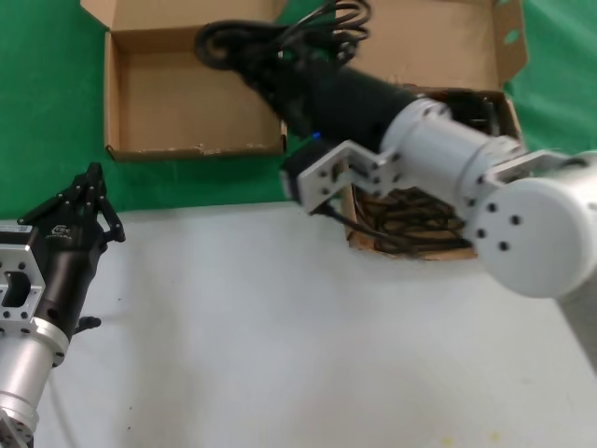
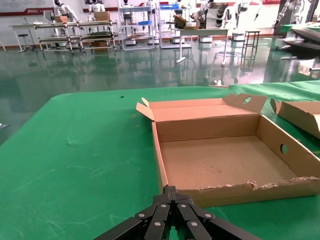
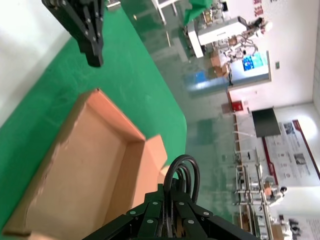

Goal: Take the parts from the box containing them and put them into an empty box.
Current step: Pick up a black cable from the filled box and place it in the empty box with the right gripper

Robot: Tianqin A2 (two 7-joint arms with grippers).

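My right gripper (image 1: pixel 252 58) is shut on a looped bundle of thin black power cord (image 1: pixel 326 21) and holds it over the back right corner of the empty box (image 1: pixel 187 98), a shallow squarish cardboard box with a frayed front rim. In the right wrist view the cord's loops (image 3: pixel 183 170) stick out past the shut gripper (image 3: pixel 168 194), with the empty box (image 3: pixel 85 165) below. More cords (image 1: pixel 410 213) lie in the longer box (image 1: pixel 494 42) with oval holes, under my right arm. My left gripper (image 1: pixel 90 182) is shut and idle near the empty box's front left corner (image 2: pixel 171 191).
The empty box stands on a green cloth (image 1: pixel 56 112), the longer box partly on the white tabletop; the tabletop (image 1: pixel 261 317) lies in front. The empty box's bare floor (image 2: pixel 220 162) shows in the left wrist view, with the longer box's flap (image 2: pixel 300 112) beside it. The left gripper (image 3: pixel 86 30) shows far off in the right wrist view.
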